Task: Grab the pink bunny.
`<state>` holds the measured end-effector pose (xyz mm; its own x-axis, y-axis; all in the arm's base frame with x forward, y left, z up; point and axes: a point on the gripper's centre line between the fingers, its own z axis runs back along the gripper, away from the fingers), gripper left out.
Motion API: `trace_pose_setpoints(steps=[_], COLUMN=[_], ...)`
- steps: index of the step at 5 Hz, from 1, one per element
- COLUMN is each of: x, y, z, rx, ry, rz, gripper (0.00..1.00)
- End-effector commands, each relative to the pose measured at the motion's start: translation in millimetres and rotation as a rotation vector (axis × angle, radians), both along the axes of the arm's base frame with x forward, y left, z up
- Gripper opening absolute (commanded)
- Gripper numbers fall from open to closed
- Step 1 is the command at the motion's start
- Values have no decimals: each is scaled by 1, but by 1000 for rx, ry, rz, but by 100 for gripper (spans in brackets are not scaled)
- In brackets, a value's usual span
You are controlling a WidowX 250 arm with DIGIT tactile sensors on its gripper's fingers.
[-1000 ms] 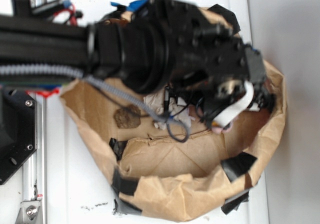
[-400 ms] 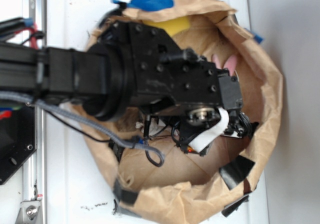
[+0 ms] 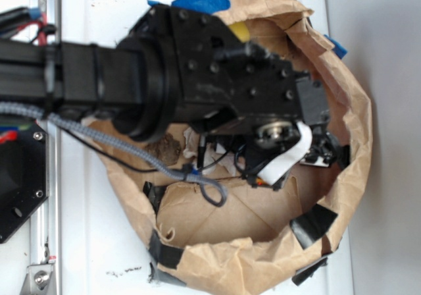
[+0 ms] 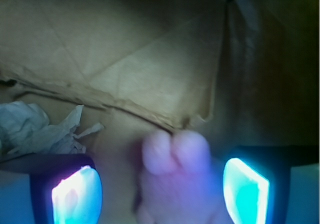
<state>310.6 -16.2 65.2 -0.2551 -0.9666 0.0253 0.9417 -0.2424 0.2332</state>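
Exterior view. One brown paper bag (image 3: 358, 120), rolled open and patched with black tape, is recorded on a white surface (image 3: 99, 242). One black arm is entered from the left edge and is held over the bag's interior; its gripper (image 3: 314, 155) is lowered near the bag's right wall. One crumpled white paper ball (image 3: 209, 151) is partly seen beneath the arm, near the middle of the bag floor. One yellow object (image 3: 240, 30) is glimpsed at the bag's far rim, and blue tape (image 3: 197, 4) is noted there too. The pink bunny is not discernible here; it is hidden by the wrist. The jaw opening cannot be judged from this side.

Wrist view. One pink bunny (image 4: 175, 176) is recorded on the bag floor, its two rounded feet uppermost in the frame, lying between two glowing fingers (image 4: 76, 194), apart from both. The jaws are spread wide and nothing is held. One paper ball (image 4: 35, 129) is noted at the left, clear of the jaws.

Step judged: final approach, alignment largely achieved. A short further descent is called for, then closure about the plush body, with the paper ball kept outside the left finger.
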Motion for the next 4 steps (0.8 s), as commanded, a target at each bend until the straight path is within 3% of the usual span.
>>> trace_pose_setpoints(steps=[1, 4], x=[12, 25], y=[16, 14], z=[12, 4], rx=[62, 69], ry=[-80, -74], rz=[-65, -130], gripper=[100, 100])
